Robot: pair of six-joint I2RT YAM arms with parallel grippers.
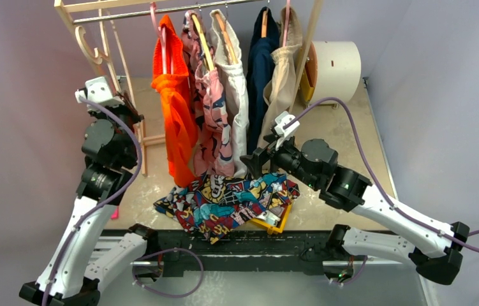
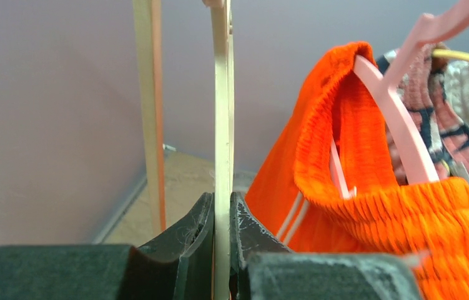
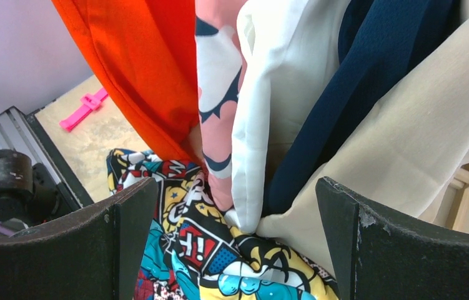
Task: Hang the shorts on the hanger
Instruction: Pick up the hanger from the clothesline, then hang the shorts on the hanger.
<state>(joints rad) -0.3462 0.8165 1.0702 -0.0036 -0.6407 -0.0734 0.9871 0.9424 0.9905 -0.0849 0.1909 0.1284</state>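
The comic-print shorts (image 1: 230, 201) lie crumpled on the table below the hanging clothes. They also show in the right wrist view (image 3: 219, 250). My right gripper (image 1: 252, 162) is open well above the shorts, jaws wide apart (image 3: 235, 190) and empty, with hanging hems between them. The pale cream hanger (image 1: 90, 44) is at the left end of the rack. My left gripper (image 1: 118, 105) is shut on its thin cream bar (image 2: 222, 125), which stands upright between the jaws (image 2: 222, 212).
A wooden rack (image 1: 160, 7) holds an orange garment (image 1: 174, 108), a pink patterned one (image 1: 214, 121), and white, navy and beige ones. A yellow object (image 1: 275, 220) lies under the shorts. A white cylinder (image 1: 335, 64) stands at the back right. A pink clip (image 3: 85, 107) lies on the table.
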